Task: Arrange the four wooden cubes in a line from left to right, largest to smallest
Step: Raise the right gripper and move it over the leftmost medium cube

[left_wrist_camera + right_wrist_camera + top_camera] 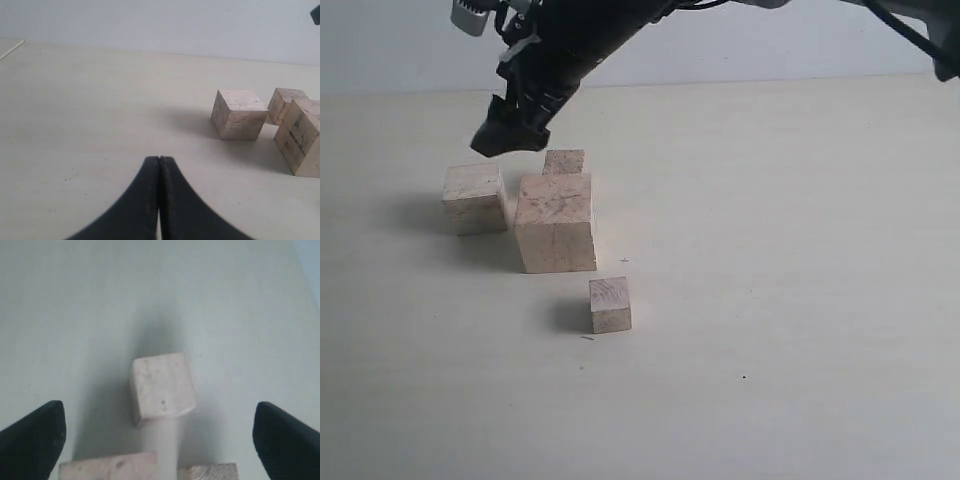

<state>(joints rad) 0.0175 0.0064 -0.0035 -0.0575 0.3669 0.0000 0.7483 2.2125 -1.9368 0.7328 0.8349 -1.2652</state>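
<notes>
Four wooden cubes sit close together on the table. The largest cube [555, 222] [302, 137] [110, 466] is in the middle. The second-largest cube [474, 198] [240, 114] [161, 387] lies to its left, and a smaller cube [564, 162] [286, 104] [207, 471] is half hidden behind it. The smallest cube [610, 305] stands apart in front. My right gripper [510, 138] [159, 409] reaches across from the upper right and hangs open above the second-largest cube, touching nothing. My left gripper [159, 159] is shut and empty, well above bare table well short of the cubes.
The pale table [770, 250] stretches wide to the right of the cubes and in front of them. The right arm's dark body [590, 35] slants over the back of the group. A light wall rises behind the table's far edge.
</notes>
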